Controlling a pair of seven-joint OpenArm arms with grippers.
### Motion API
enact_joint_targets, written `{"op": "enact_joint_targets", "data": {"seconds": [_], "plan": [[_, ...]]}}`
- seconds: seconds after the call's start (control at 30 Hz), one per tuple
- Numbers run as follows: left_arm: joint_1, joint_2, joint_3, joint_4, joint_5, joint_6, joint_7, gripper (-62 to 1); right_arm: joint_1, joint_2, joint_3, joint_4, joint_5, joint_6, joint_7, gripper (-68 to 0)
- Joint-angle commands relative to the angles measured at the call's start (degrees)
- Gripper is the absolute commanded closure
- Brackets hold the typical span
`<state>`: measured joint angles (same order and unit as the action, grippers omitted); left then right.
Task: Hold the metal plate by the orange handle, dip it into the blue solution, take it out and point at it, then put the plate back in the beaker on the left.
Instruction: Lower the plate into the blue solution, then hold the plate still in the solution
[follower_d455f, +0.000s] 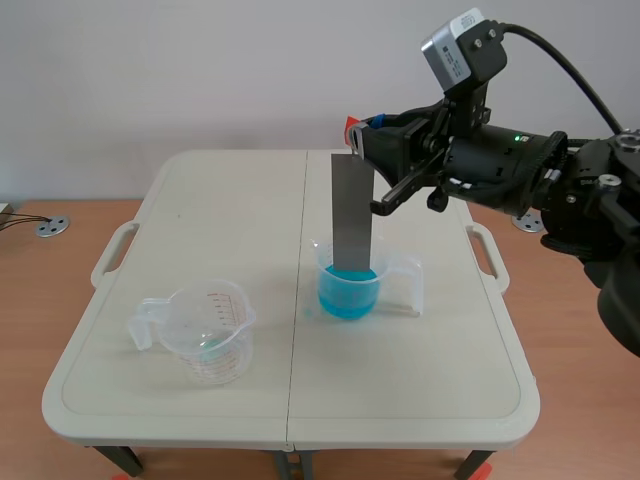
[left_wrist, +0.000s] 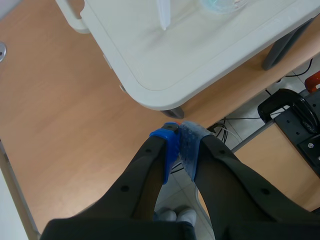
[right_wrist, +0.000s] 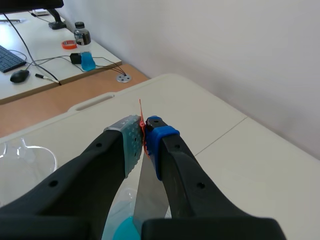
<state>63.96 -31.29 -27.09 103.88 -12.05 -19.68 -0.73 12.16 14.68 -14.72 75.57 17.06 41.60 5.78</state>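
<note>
Right gripper (follower_d455f: 362, 140) pinches the orange handle (right_wrist: 142, 122) of the flat grey metal plate (follower_d455f: 352, 212). The plate hangs upright, lower end in the clear beaker of blue solution (follower_d455f: 349, 292), directly below gripper. Left gripper (left_wrist: 179, 150) pressed together, empty.

Light was bright, even, diffuse. The metal plate (follower_d455f: 352, 215), hanging below the right gripper's (follower_d455f: 365, 140) jaws, read flat matt grey. Soft, faint shadows sat close on the table (follower_d455f: 440, 360) around the blue-solution beaker (follower_d455f: 350, 292) and the empty beaker (follower_d455f: 205, 345). The wall (right_wrist: 225, 50) beyond the jaws was evenly lit.
</note>
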Motion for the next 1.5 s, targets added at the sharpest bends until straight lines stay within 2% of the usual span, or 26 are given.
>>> {"op": "enact_joint_targets", "data": {"seconds": [0.0, 0.33, 0.9, 1.47], "plan": [[-0.17, 0.00, -0.35, 0.33, -0.42, 0.07, -0.83, -2.9, 1.22, -1.11, 0.48, -0.28, -0.28, 0.28, 1.31, -1.3], [-0.17, 0.02, -0.35, 0.33, -0.42, 0.04, -0.68, -2.9, 1.20, -3.58, 0.48, -5.33, -5.53, 0.48, 4.11, -1.3], [-0.20, 0.00, -0.35, 0.35, -0.63, -0.15, 0.13, -2.9, 1.16, -3.58, 0.52, -10.58, -10.88, 1.12, 6.23, -1.3], [-0.20, 0.00, -0.35, 0.35, -0.66, -0.15, 0.52, -2.9, 1.16, -3.58, 0.52, -11.17, -12.61, 1.12, 6.21, -1.3]]}}
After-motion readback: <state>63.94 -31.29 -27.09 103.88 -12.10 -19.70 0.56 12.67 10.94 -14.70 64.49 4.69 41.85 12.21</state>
